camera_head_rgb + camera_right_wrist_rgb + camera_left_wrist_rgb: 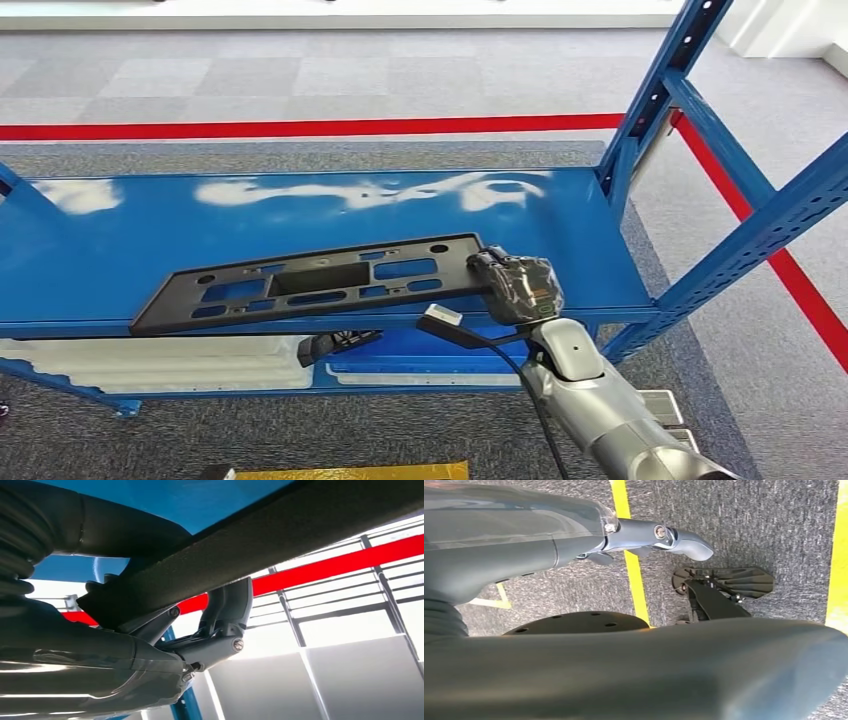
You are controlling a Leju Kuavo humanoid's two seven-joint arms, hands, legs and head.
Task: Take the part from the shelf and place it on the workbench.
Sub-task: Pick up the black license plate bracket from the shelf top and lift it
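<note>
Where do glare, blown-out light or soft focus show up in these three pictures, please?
Head view: white glare streaks across the blue shelf behind the black part. Right wrist view: the pale background is overexposed, and the right hand under the part is dark against it. Left wrist view: the left hand and nearby grey covers look soft.

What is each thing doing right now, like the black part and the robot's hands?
Black part: held tilted above the shelf, one end gripped.
Right hand: holds the part's end; fingers hooked under its edge.
Blue shelf: lies beneath the part, front edge overhung.
Left hand: hanging over the carpet, holding nothing; fingers' spread unclear.
</note>
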